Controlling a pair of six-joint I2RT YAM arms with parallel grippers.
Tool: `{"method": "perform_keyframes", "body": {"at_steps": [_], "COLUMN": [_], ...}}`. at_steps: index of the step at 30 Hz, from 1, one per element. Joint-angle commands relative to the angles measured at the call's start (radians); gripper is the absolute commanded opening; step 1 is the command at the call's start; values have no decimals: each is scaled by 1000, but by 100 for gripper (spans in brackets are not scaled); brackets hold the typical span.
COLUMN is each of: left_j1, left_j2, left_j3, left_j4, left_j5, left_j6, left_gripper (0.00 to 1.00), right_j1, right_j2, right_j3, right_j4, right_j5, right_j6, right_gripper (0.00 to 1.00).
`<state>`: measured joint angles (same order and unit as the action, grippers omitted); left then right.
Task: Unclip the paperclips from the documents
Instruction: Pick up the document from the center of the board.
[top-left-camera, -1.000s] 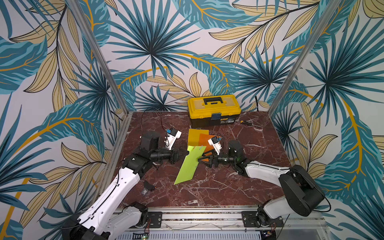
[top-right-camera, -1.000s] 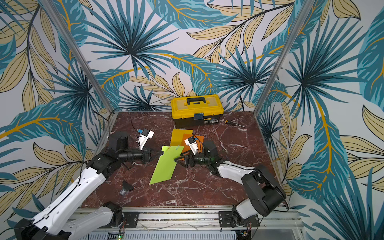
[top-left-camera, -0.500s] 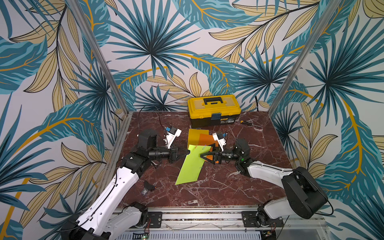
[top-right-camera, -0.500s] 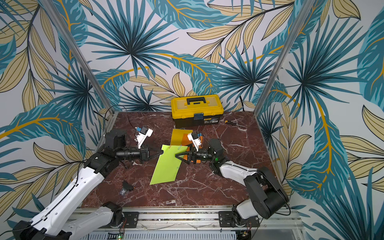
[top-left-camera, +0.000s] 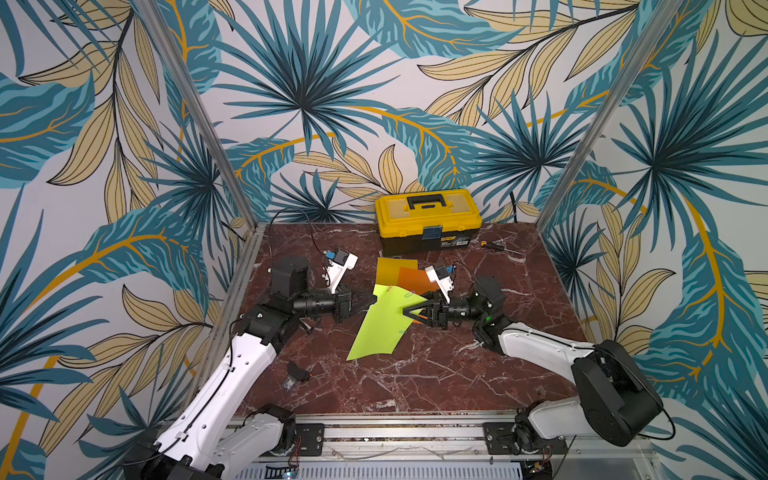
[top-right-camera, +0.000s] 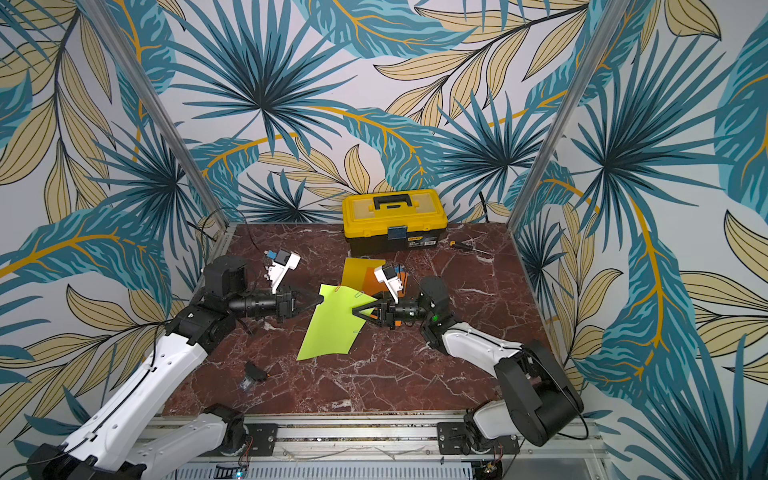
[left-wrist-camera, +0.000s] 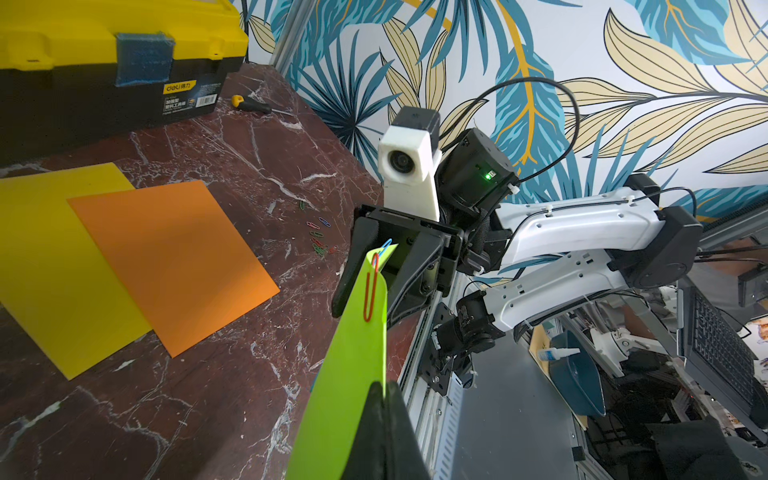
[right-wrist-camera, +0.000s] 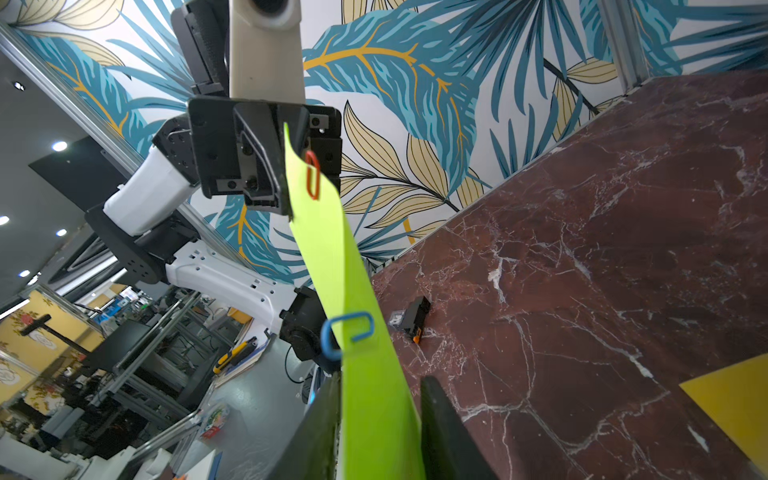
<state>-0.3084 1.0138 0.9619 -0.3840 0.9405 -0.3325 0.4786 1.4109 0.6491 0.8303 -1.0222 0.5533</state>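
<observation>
The yellow paper sheet (left-wrist-camera: 50, 257) and orange paper sheet (left-wrist-camera: 174, 257) lie apparently bare near the back edge of the marble desk (top-left-camera: 415, 374) beside loose wire paperclips (left-wrist-camera: 319, 241), while the lime-green paper sheet (top-left-camera: 382, 328), pinched above mid-desk by the left jaws, carries a red clip (right-wrist-camera: 312, 174) and a blue clip (right-wrist-camera: 348, 332), with the right jaws slightly spread astride it.

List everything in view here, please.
toolbox: one, yellow-black, by back wall
screwdriver: one, yellow-handled, beside it
lime green sheet: one, held aloft centrally
red paperclip: one, on that sheet
blue paperclip: one, same sheet
yellow sheet: one, before toolbox
orange sheet: one, partly atop yellow sheet
loose paperclips: several, mixed colours, on table
black gadget: one, near left arm
left gripper: one, black, shut on lime green sheet
right gripper: one, black, open around it
</observation>
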Motion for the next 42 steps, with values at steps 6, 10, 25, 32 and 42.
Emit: {"method": "perform_keyframes", "body": {"at_steps": [6, 10, 25, 32, 42], "left_j1": [16, 17, 17, 3, -56], "left_j2": [-7, -2, 31, 60, 94], "left_j3": [-29, -34, -29, -25, -17], "left_j4": [23, 12, -1, -1, 12], "left_j5": [28, 33, 66, 75, 46], "left_j6": [2, 10, 11, 13, 24], "left_gripper": [0, 0, 24, 26, 18], "right_j1": [-2, -3, -2, -2, -1], "right_j2": [-42, -37, -50, -54, -53], "right_j3": [53, 79, 131, 138, 147], "right_j4": [-193, -270, -370, -372, -370], "right_j5": [-5, -13, -53, -67, -80], "right_j6": [-87, -120, -167, -161, -150], "right_gripper": [6, 0, 0, 0, 0]}}
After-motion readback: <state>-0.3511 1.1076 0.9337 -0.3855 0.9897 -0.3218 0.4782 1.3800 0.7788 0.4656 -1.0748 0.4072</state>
